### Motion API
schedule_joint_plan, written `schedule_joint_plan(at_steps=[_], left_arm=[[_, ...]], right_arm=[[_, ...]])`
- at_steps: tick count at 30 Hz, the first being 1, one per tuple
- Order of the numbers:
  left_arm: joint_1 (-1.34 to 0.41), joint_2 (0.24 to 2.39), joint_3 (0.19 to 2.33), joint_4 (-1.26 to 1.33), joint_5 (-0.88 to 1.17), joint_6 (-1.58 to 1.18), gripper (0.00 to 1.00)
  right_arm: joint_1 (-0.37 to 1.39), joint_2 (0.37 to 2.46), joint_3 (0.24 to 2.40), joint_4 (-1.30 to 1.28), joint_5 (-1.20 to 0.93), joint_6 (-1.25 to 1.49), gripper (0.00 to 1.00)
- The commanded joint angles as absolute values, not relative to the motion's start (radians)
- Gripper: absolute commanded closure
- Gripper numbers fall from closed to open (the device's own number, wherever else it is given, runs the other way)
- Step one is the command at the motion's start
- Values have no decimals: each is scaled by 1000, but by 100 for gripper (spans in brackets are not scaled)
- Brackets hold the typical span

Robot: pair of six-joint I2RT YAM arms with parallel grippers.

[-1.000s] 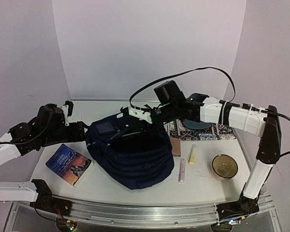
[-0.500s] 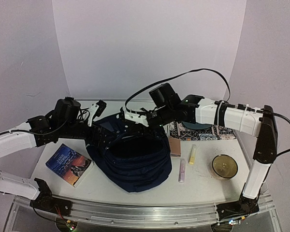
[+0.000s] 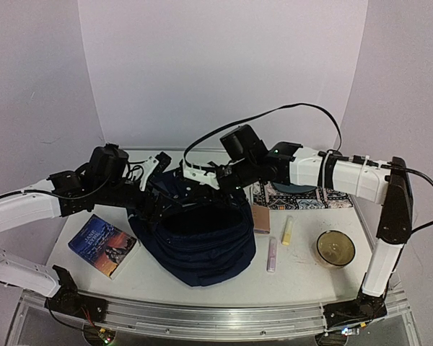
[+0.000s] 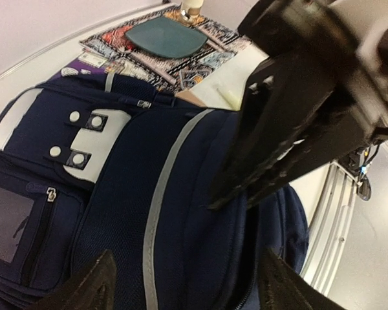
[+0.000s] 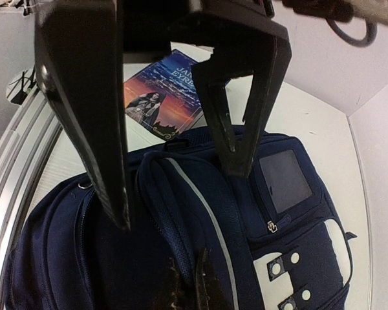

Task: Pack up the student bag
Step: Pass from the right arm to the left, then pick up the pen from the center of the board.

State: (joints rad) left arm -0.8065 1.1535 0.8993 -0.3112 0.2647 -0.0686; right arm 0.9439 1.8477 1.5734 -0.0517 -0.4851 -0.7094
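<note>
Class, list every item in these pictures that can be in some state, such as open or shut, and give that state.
student bag: main compartment open, upper edge pinched.
right gripper: shut on the student bag's upper edge.
left gripper: open, poised at the student bag's top, holding nothing.
book: closed, lying flat, cover up.
bowl: upright on the table.

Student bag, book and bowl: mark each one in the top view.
student bag [image 3: 202,252], top external view, near fabric side.
book [image 3: 103,245], top external view, cover centre.
bowl [image 3: 319,247], top external view, left rim.
</note>
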Motion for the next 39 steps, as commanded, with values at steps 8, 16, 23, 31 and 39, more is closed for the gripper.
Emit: schedule_joint_plan(at_steps=[8, 16, 23, 31, 39], left_arm=[[-813, 1197, 966, -286, 87, -21, 99], [-811, 1174, 1060, -355, -330, -76, 100], [-804, 1240, 1159, -396, -514, -109, 100], [-793, 1305, 1214, -416, -582, -175, 100], [-790, 1331, 1155, -423, -436, -275, 100]], right_arm=[[954, 1831, 1648, 24, -485, -608, 97], [950, 1794, 1641, 84, -234, -373, 67], [921, 1651, 1498, 142, -80, -141, 30], [878, 1461, 1231, 58, 142, 294, 2], [875, 1427, 1087, -185, 158, 570, 2]])
